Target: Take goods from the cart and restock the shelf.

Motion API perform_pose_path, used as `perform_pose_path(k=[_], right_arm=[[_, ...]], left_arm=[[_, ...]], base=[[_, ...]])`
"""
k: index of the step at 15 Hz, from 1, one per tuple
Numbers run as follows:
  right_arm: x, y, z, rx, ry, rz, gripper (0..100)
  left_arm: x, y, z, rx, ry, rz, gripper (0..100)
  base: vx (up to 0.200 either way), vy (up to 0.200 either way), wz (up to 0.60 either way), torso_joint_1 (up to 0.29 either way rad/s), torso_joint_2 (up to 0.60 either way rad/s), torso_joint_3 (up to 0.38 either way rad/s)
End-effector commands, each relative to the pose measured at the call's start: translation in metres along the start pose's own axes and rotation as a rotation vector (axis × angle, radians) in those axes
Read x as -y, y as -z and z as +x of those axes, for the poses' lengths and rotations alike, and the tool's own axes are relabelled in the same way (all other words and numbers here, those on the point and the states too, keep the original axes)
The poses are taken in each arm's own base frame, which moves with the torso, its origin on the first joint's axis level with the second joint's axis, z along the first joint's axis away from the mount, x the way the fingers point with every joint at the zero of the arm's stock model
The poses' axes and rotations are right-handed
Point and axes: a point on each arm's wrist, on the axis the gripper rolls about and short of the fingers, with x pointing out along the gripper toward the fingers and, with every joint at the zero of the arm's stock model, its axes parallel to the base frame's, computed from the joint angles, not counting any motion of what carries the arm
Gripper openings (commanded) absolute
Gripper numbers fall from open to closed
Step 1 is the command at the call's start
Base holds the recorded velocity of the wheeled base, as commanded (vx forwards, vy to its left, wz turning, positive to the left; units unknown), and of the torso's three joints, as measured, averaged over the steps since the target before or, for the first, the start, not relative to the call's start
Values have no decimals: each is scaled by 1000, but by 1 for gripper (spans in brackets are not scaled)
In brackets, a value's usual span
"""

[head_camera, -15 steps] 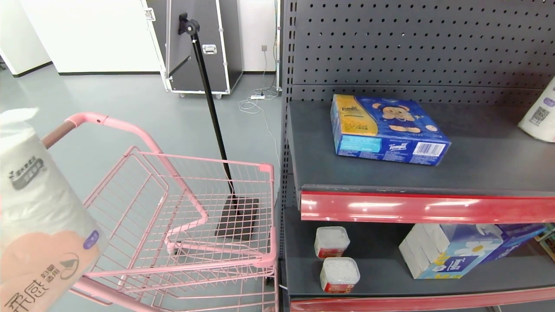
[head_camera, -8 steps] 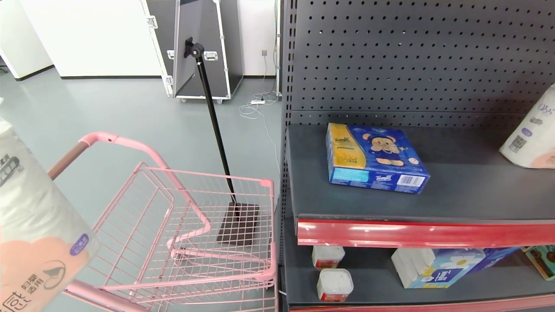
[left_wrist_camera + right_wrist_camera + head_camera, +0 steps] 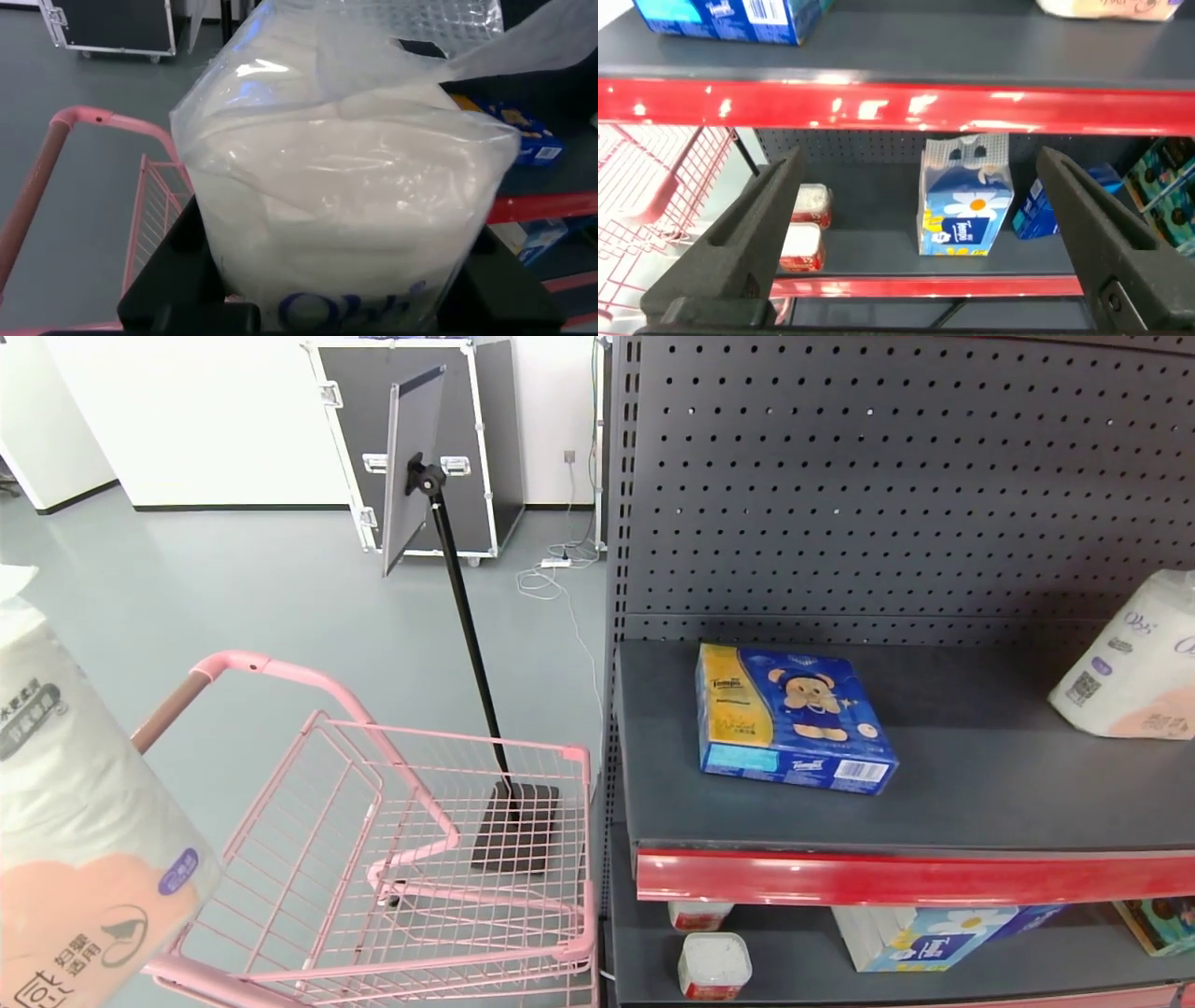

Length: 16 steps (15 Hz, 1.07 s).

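Observation:
A plastic-wrapped toilet paper pack hangs at my far left, above the handle side of the pink cart. My left gripper is shut on this pack, one black finger on each side. The cart's basket looks empty. On the upper shelf a blue tissue box lies flat, and a second toilet paper pack rests at the far right. My right gripper is open with nothing in it, in front of the shelf's red edge and the lower level.
A sign stand, with a black pole and a flat base, rises just behind the cart. On the lower shelf are two small jars and a daisy-print tissue pack. A black flight case stands far back.
The whole head picture has slid downward, so the camera has moved; more of the pegboard shows. The pack stays held at my left.

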Motion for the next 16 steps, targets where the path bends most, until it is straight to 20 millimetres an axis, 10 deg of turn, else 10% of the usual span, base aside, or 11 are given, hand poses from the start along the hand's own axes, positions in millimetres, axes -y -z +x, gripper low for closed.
perform_pose_path(k=[1,16], right_arm=[[0,0,0,0,0,0,100],[0,0,0,0,0,1,100]], left_arm=[[0,0,3,-14,-2,3,0],[0,3,5,-26,-3,32,0]], base=[[0,0,0,159,-378,-222],[0,-13,0,123,-279,-157]])
